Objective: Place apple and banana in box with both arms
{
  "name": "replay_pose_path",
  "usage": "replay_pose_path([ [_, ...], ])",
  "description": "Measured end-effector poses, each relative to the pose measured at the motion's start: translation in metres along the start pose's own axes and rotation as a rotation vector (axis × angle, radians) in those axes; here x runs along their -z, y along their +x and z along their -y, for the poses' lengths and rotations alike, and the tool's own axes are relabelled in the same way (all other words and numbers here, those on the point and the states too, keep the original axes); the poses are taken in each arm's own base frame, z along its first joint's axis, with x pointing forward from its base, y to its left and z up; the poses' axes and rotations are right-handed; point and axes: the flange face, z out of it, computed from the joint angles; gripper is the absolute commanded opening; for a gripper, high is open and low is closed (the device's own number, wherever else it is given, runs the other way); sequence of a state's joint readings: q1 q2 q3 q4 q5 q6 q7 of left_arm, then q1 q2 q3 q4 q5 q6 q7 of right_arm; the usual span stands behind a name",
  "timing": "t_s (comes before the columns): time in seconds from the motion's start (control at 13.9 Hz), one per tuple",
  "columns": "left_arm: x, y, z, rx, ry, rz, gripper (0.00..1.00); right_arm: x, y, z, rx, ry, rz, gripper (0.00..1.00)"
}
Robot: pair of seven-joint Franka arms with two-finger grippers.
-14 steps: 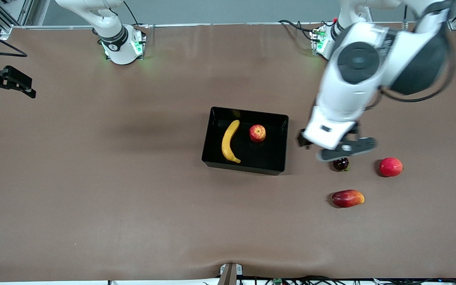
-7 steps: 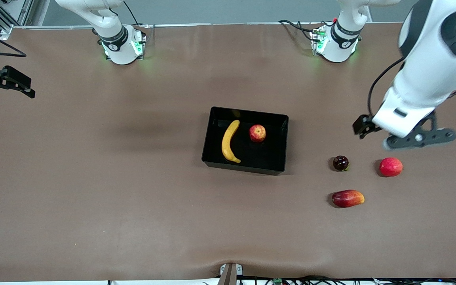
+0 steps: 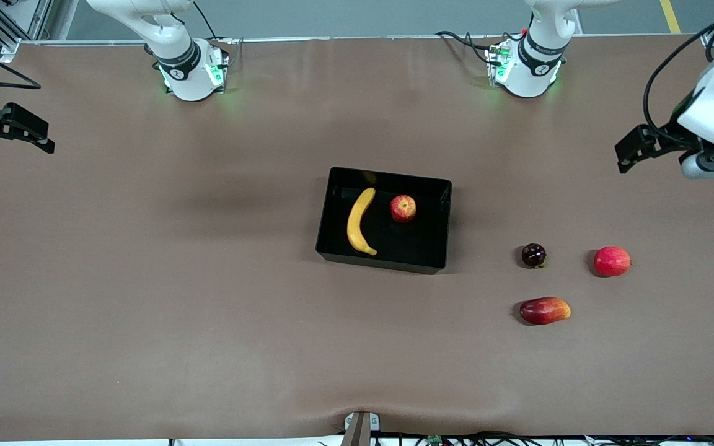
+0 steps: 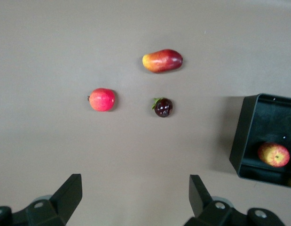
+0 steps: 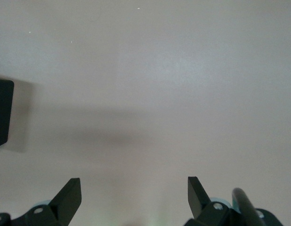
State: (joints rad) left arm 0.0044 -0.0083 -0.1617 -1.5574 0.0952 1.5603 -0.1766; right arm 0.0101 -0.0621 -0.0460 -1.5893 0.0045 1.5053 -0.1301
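Observation:
The black box (image 3: 420,240) sits mid-table. Inside it lie the yellow banana (image 3: 357,222) and, beside it, the red-and-yellow apple (image 3: 403,208). My left gripper (image 3: 713,166) hangs open and empty over the table's edge at the left arm's end, well away from the box. In the left wrist view its gripper (image 4: 135,183) is over bare table, with the box (image 4: 243,136) and apple (image 4: 273,155) off to one side. My right gripper (image 3: 22,131) waits open and empty at the right arm's end. In the right wrist view, bare table lies under that gripper (image 5: 134,184) and a box corner (image 5: 2,110) shows.
Three loose fruits lie between the box and the left arm's end. They are a dark maroon fruit (image 3: 533,255), a pinkish-red round fruit (image 3: 612,261), and a red-yellow oblong fruit (image 3: 544,310) nearest the front camera. The two arm bases (image 3: 193,71) (image 3: 527,62) stand along the table's back edge.
My left arm has swung from beside the box, over the loose fruits, out to the left arm's end of the table, staying open. The right arm and the fruits have not moved.

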Motion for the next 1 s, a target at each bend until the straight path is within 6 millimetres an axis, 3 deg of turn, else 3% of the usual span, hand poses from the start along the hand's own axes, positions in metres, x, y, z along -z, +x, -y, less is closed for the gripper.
replay_pose_path([
  [0.14, -0.006, -0.003, -0.002, -0.005, 0.003, 0.014, 1.0, 0.0, 0.0, 0.0, 0.0, 0.0, 0.0, 1.0],
  [0.5, 0.01, -0.009, 0.005, 0.006, -0.001, -0.022, 1.0, 0.0, 0.0, 0.0, 0.0, 0.0, 0.0, 1.0],
  [1.0, 0.006, -0.005, 0.012, 0.017, 0.0, -0.015, 1.0, 0.0, 0.0, 0.0, -0.001, 0.0, 0.0, 1.0],
])
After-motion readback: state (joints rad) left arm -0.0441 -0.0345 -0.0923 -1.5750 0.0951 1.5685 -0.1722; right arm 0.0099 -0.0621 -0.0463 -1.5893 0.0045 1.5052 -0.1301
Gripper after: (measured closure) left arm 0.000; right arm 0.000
